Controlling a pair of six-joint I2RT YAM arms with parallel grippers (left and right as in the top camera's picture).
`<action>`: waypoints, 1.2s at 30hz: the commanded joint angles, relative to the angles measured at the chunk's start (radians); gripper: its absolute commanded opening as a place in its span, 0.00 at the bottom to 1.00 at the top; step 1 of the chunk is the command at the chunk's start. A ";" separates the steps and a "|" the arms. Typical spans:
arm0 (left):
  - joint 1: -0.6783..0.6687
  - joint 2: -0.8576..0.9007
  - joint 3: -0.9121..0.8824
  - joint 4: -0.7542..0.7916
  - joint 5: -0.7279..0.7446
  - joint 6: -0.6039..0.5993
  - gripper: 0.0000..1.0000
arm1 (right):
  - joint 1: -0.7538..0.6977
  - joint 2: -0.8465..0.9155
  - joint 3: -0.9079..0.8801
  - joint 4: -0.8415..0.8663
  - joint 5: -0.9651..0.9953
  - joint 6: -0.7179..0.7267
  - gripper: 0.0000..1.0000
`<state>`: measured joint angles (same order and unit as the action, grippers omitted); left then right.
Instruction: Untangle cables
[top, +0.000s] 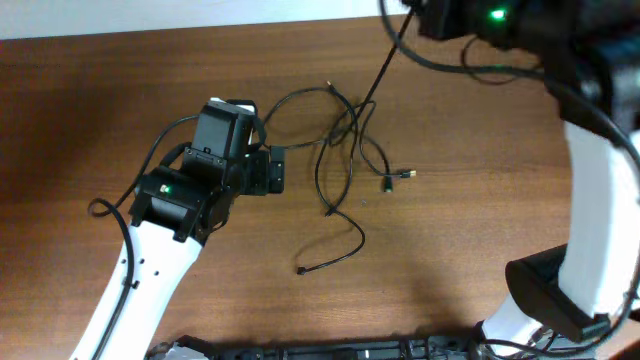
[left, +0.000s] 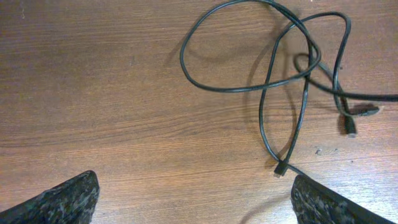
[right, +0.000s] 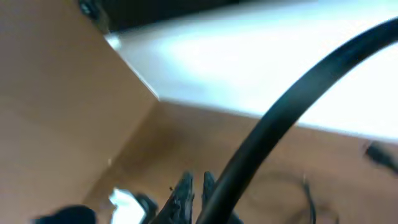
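Far left: white left arm (top: 150, 270) slanting in from the lower edge of the overhead view. At its tip, left hand (left: 195, 182) spread wide and holding nothing. Black fingers (left: 62, 199) in both lower corners of the wrist view, bare brown desk (top: 90, 90) between them.

Just right of that hand: cables (top: 345, 130) in a loose tangle, flat on the wood near the middle of the desk. One big loop nearest the left hand, then several thin black strands crossing one another. A long tail curling toward the near edge and ending in a small plug (top: 302, 270). Two more plugs (top: 397, 178) close together on the tangle's right side.

From the tangle, one straight strand (top: 378, 72) slanting up toward the far right corner.

Farther right: right hand (right: 196, 185) pinched shut on that strand, blurred in its own wrist view, cord running up and rightward from the closed fingertips.

Far right: white right arm (top: 600, 200), with a green light (top: 496, 14) at the top edge.
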<state>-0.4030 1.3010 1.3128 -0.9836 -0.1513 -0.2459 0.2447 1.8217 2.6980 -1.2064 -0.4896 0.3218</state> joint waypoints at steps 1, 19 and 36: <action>-0.002 0.002 0.005 0.002 -0.014 0.001 0.99 | 0.000 -0.008 0.144 0.086 0.058 0.077 0.04; -0.002 0.002 0.005 0.002 -0.014 0.001 0.99 | -0.645 0.016 0.211 0.458 0.441 0.313 0.04; -0.002 0.002 0.005 0.002 -0.014 0.001 0.99 | -1.094 0.437 0.187 -0.258 0.711 0.172 0.04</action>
<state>-0.4030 1.3018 1.3128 -0.9833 -0.1547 -0.2459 -0.8227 2.1906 2.8864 -1.3949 0.2020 0.4450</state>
